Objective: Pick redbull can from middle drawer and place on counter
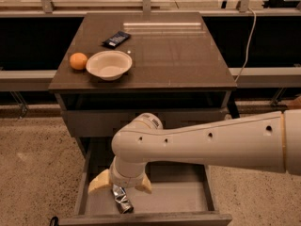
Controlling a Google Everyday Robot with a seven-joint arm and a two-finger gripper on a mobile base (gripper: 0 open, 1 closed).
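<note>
One arm reaches in from the right and bends down into the open middle drawer [186,197]. The gripper [121,185] hangs low over the front left part of the drawer. Its two cream fingers [99,182] stand wide apart and hold nothing. The redbull can [122,199] lies on its side on the grey drawer floor, slightly askew. Its upper end sits just below the gap between the fingers and its lower end is near the front wall. Whether either finger touches the can cannot be told, because the wrist hides its upper end.

Step in hand, as judged: the approach to the grasp. The can is not yet gripped or lifted, and nothing of the task has reached the counter [178,55].

Next move, as judged: the fingers should settle a little lower so that they bracket the can across its narrow width, then close on it. The round, shiny body may roll or slip if only one finger meets it first. The lift must then clear the drawer's front wall and the cabinet face above. On the counter, a white bowl [109,65], an orange [78,60] and a dark packet [116,39] occupy the left side, so the set-down spot is best sought to the right of the bowl.
</note>
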